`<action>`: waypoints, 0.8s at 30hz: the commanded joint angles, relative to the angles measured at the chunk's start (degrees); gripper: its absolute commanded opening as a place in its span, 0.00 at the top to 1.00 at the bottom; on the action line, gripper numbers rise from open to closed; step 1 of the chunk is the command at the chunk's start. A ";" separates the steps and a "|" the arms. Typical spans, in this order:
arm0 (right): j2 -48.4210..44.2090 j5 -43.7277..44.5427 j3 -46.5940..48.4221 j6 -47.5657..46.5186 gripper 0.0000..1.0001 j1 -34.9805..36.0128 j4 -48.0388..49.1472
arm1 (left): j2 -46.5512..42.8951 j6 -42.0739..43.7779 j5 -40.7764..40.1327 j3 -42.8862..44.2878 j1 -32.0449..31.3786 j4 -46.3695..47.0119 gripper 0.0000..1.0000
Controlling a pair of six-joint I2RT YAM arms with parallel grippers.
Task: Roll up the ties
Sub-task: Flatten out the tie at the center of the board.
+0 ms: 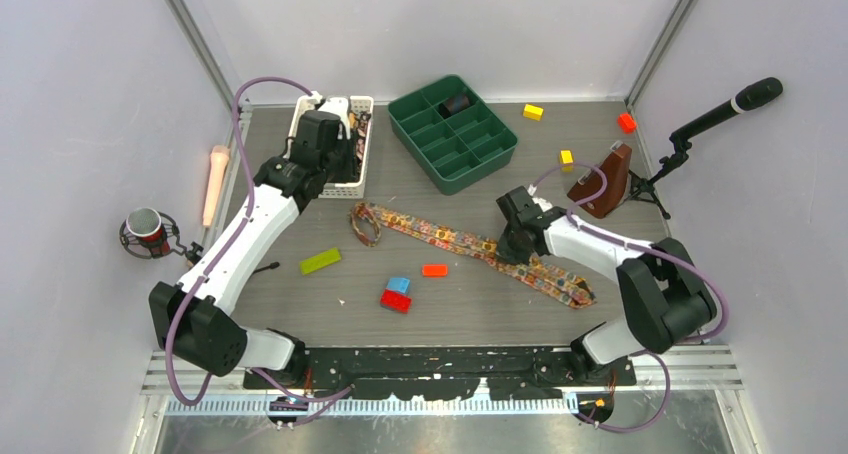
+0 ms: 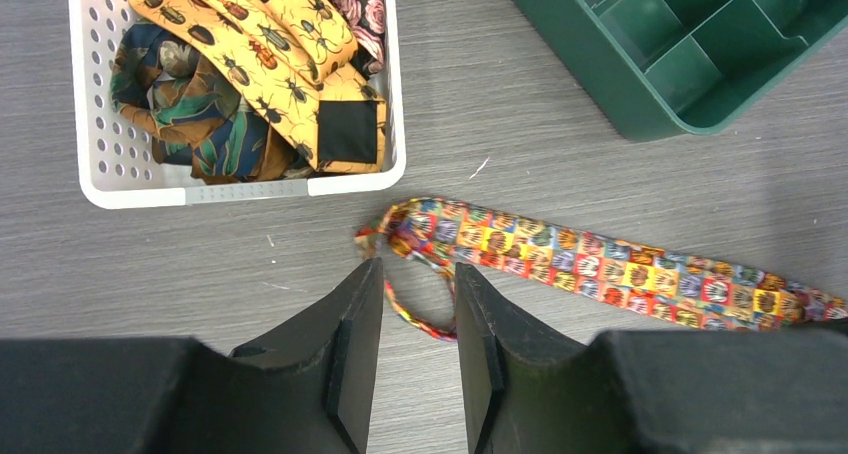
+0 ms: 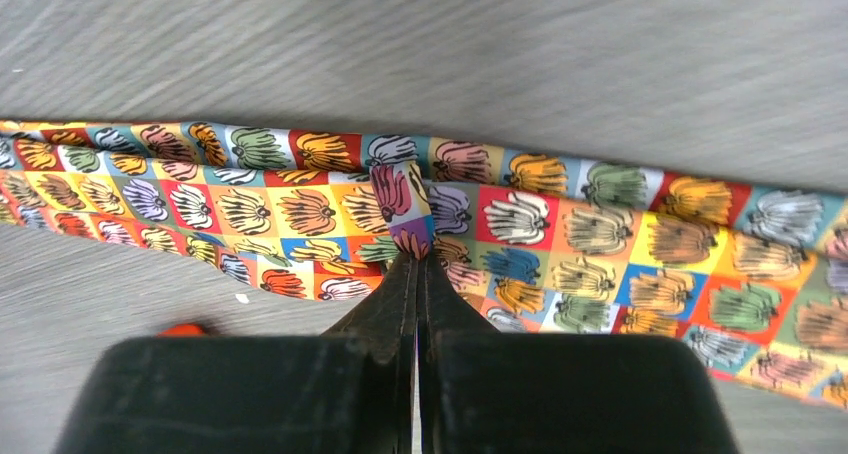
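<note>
One tie [image 1: 460, 242] in bright multicoloured squares lies stretched across the table, its narrow end curled in a loop [image 2: 420, 274]. My right gripper [image 3: 412, 254] is shut on a pinched fold of this tie [image 3: 300, 199] near its wide half, and the same gripper [image 1: 510, 246] shows low on the cloth in the top view. More ties [image 2: 250, 64], a yellow beetle print and darker leafy ones, lie bunched in the white basket [image 2: 240, 189]. My left gripper [image 2: 418, 269] hangs open above the table by the basket [image 1: 362, 144], nothing between its fingers; the loop lies below it.
A green compartment tray [image 1: 480, 159] stands at the back with a dark roll [image 1: 458, 104] in one cell. Small blocks lie around: green [image 1: 320, 261], orange [image 1: 434, 270], blue [image 1: 399, 285], red [image 1: 395, 301], yellow [image 1: 533, 112]. A brown object [image 1: 603, 182] and a microphone [image 1: 720, 114] stand at right.
</note>
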 commanded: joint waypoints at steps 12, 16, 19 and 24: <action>-9.03 34.01 8.46 -4.58 0.94 -0.04 -36.76 | 0.02 -1.34 1.34 -2.31 0.13 3.24 0.66; -6.13 35.61 12.18 -4.81 0.81 0.11 -40.73 | 0.41 -1.19 1.34 -2.00 0.13 3.00 0.63; -6.15 36.24 13.93 -6.27 0.57 1.06 -40.08 | 0.41 -1.04 0.83 -1.86 0.13 2.54 0.55; -9.24 32.67 15.89 -12.67 0.21 1.89 -33.83 | -0.59 -1.16 -0.74 -2.31 0.13 2.32 0.41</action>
